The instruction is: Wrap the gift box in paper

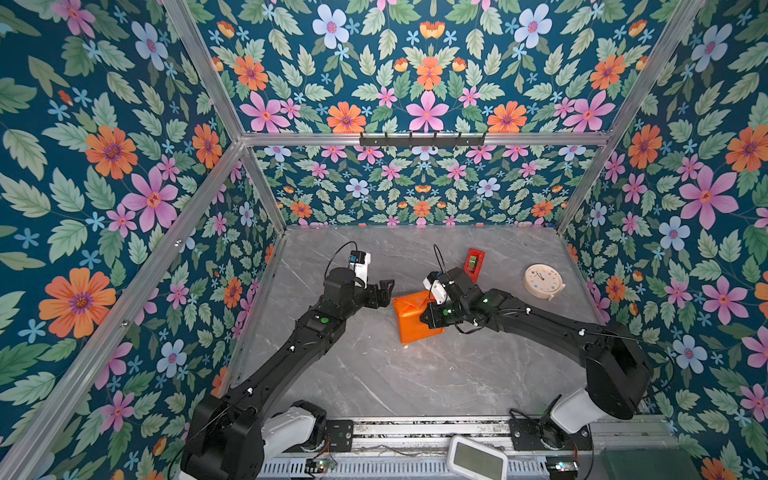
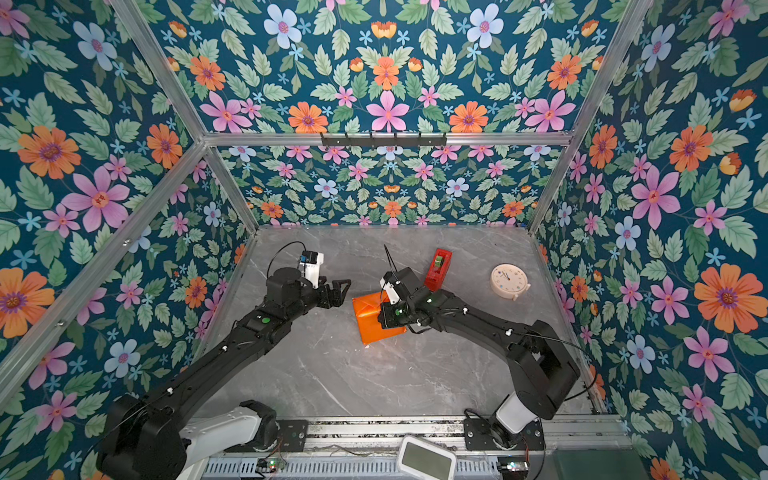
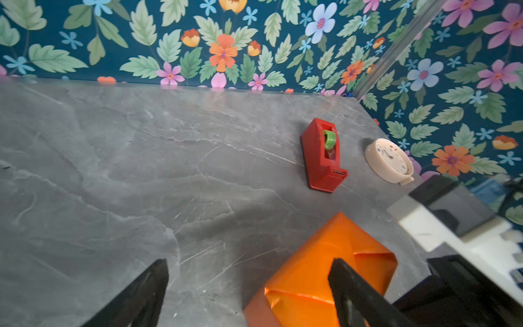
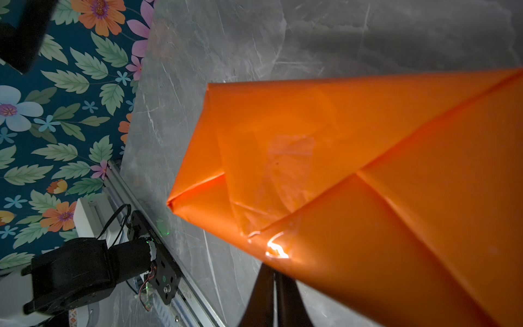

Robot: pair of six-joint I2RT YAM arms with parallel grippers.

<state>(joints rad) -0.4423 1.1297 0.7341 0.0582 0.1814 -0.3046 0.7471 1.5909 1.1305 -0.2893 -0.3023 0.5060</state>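
Note:
The orange paper (image 1: pixel 409 320) (image 2: pixel 365 320) is folded into a parcel in the middle of the grey table, with creased flaps on its top and end (image 3: pixel 305 283). The gift box is hidden inside it. My left gripper (image 1: pixel 386 291) (image 2: pixel 341 290) (image 3: pixel 249 266) hovers just left of the parcel, open and empty, with one fingertip (image 3: pixel 339 271) over the parcel's top. My right gripper (image 1: pixel 426 319) (image 2: pixel 384 318) (image 4: pixel 274 271) is at the parcel's right side, its jaws shut together and their tips hidden behind the paper's (image 4: pixel 368 170) edge.
A red tape dispenser (image 1: pixel 473 262) (image 2: pixel 437 268) (image 3: pixel 322 158) stands behind the parcel. A cream clock (image 1: pixel 542 281) (image 2: pixel 509 280) (image 3: pixel 389 160) lies at the back right. A white device (image 1: pixel 478 459) sits on the front rail. Flowered walls enclose the table.

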